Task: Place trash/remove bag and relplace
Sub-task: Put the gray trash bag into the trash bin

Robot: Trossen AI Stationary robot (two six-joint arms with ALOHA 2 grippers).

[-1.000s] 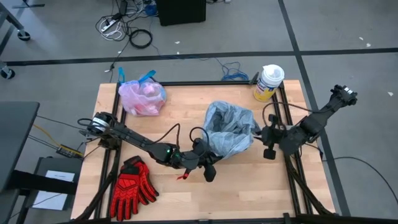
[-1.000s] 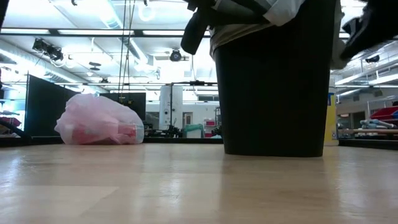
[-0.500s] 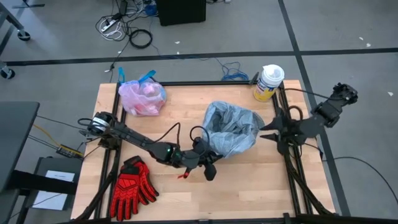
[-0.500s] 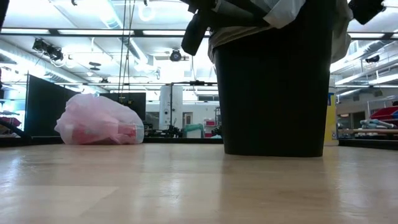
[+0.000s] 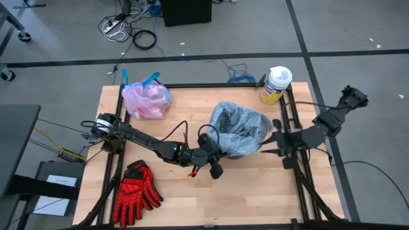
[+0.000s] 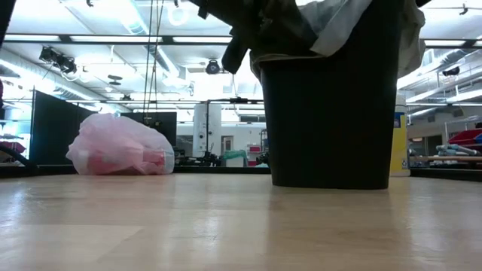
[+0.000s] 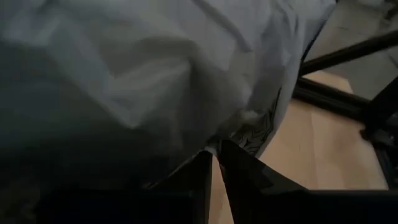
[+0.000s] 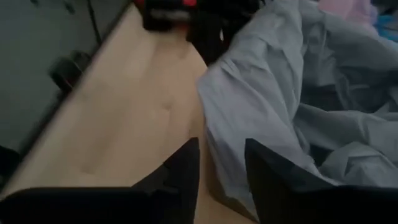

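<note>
Bin (image 6: 331,113) upright, grey-blue liner (image 5: 239,130) inside.

Bare table (image 5: 255,185) front; bin (image 6: 331,113) blocks center.

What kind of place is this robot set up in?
Probably a robotics lab or workshop: a framed wooden worktable, loose cables on the grey floor, and ceiling strip lights over equipment beyond it.
</note>
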